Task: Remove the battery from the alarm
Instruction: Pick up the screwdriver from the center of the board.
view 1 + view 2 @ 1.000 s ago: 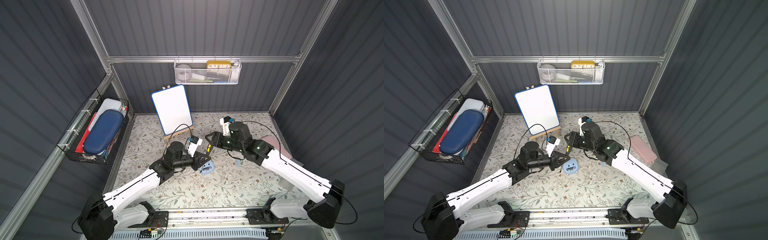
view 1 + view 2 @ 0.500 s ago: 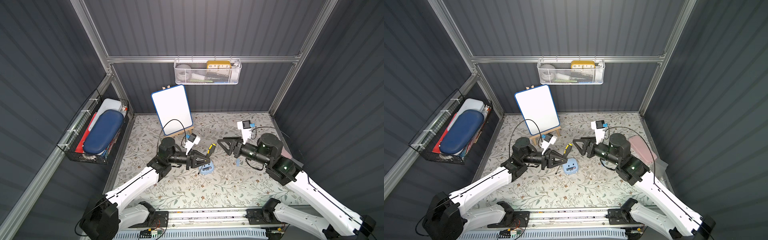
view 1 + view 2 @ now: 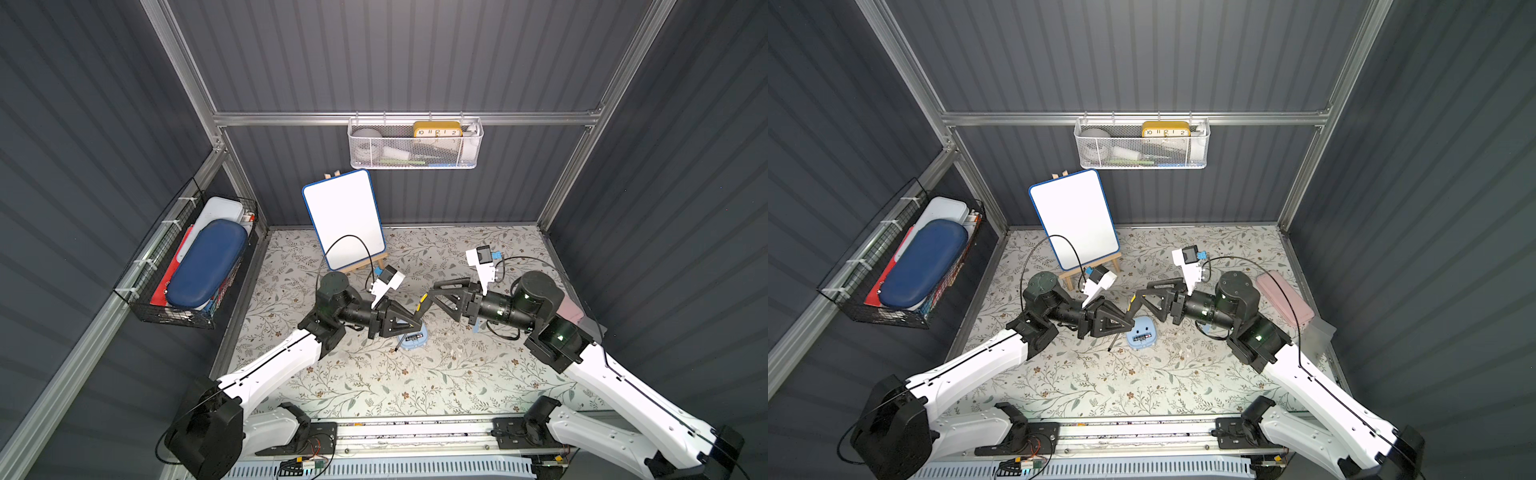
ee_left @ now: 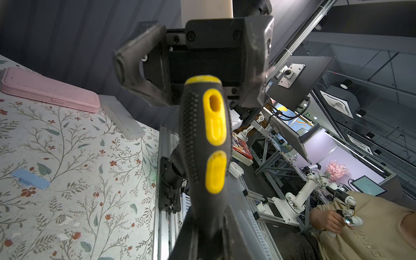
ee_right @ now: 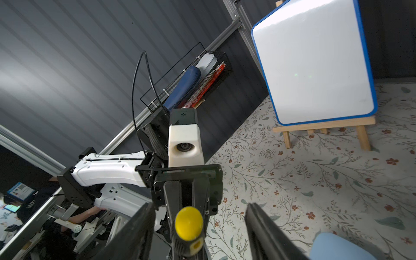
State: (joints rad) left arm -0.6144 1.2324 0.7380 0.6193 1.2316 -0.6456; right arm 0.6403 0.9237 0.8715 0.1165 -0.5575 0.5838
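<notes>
**A:** Where is the battery [image 3: 1144, 336]?

**B:** In its slot in the back of the alarm [image 3: 1142, 328], which lies face down on the floral table cover [image 3: 1100, 374], near the middle. If we read a top view as a clock face, the cell's long axis runs roughly from 9 to 3.

**A:** And from our fingers?

**B:** From the left gripper [image 3: 1124, 323] the alarm lies at about 4 o'clock, just beside the fingertips. From the right gripper [image 3: 1142, 293] it lies at 6 o'clock, near but apart. We judge the left arm the nearer, though it is clamped on the screwdriver [image 3: 1132, 300]. The shaft slants down towards 7 o'clock and ends near the alarm's 8 o'clock side.

**A:** Is the right one free?

**B:** Its jaws stand wide with nothing gripped in them. In the right wrist view the yellow butt of the handle sits between its two fingers, touching neither as far as we can tell.

**A:** So what does the next move turn on?

**B:** We think it turns on carrying the blade from 8 o'clock across to one end of the cell — or on the handle changing grippers first. We cannot tell which.

**A:** How does the battery look?

**B:** It is a small, dark, short bar with pale marks — too small for us to make out its ends. The alarm is light blue and rounded-square, with its slot uncovered.
</notes>
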